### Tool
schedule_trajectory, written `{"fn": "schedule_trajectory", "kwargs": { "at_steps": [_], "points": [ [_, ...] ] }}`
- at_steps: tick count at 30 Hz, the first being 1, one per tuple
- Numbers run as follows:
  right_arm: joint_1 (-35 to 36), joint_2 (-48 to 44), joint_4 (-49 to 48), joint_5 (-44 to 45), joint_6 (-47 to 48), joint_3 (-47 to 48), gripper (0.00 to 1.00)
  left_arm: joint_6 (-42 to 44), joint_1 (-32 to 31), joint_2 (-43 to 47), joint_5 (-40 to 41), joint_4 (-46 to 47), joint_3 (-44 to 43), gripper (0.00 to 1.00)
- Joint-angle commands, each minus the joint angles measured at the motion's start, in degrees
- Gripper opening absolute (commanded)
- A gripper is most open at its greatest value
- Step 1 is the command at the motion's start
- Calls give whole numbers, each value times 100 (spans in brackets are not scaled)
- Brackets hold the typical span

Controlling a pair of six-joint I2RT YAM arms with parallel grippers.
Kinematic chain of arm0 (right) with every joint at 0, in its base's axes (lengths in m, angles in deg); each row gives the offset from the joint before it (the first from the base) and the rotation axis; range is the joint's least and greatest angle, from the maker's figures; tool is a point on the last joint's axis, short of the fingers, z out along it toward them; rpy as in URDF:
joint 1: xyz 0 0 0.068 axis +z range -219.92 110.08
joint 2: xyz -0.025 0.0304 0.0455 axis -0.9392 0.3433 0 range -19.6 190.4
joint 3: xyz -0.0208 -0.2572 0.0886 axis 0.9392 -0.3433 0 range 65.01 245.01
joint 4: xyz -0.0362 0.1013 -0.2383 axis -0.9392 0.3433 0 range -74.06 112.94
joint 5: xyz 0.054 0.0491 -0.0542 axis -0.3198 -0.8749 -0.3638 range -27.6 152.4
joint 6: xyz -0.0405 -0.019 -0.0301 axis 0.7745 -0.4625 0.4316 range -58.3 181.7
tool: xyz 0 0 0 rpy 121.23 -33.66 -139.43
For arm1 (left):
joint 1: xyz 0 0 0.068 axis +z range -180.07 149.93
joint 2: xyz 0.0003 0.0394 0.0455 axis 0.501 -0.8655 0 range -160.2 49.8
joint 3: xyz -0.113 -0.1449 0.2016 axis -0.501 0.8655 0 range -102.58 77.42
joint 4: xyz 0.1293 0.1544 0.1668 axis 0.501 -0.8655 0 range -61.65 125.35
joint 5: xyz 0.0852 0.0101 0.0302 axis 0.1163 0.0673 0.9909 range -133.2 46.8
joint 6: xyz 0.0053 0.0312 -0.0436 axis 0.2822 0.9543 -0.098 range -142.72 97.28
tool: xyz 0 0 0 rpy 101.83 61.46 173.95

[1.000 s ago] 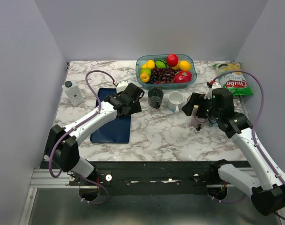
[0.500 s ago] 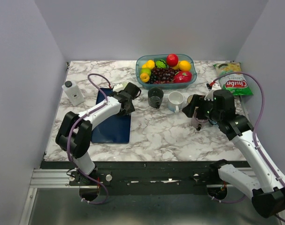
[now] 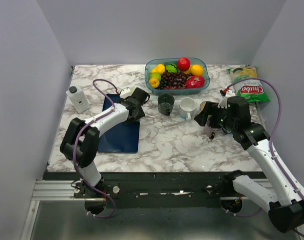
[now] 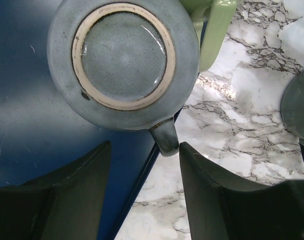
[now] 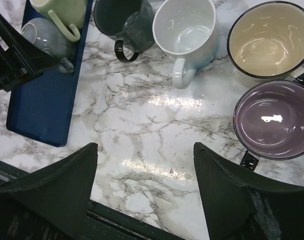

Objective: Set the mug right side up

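A blue-grey mug (image 4: 124,55) stands upside down on the right edge of a blue mat (image 4: 31,135), its base ring facing up and its handle (image 4: 165,137) pointing at my fingers. My left gripper (image 4: 145,146) is open just short of it, with the handle by the tip of the right finger (image 4: 202,180). In the top view the left gripper (image 3: 137,102) covers this mug. The right wrist view shows the mug (image 5: 44,35) at upper left. My right gripper (image 5: 145,147) is open and empty and, seen from above (image 3: 206,114), partly covers the cream and purple mugs.
A green mug (image 4: 212,25) touches the upside-down one. Dark (image 5: 124,20), white (image 5: 184,25), cream (image 5: 269,37) and purple (image 5: 277,120) mugs stand upright in a row. A fruit bowl (image 3: 177,75), a chips bag (image 3: 249,87) and a white bottle (image 3: 78,98) sit at the back.
My left arm has folded in and its gripper has shifted slightly left over the mat's corner. The right arm has barely moved.
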Motion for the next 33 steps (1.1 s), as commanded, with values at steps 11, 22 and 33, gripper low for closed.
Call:
{"fn": "schedule_trajectory", "kwargs": {
  "at_steps": [11, 22, 33],
  "points": [
    [0, 55, 58, -80, 27, -142, 83, -31, 173, -127, 202, 451, 125, 53],
    [0, 11, 85, -44, -44, -257, 82, -13, 261, -294, 202, 372, 99, 29],
    [0, -50, 94, -62, -61, -283, 82, 57, 297, -154, 422, 302, 90, 0]
  ]
}}
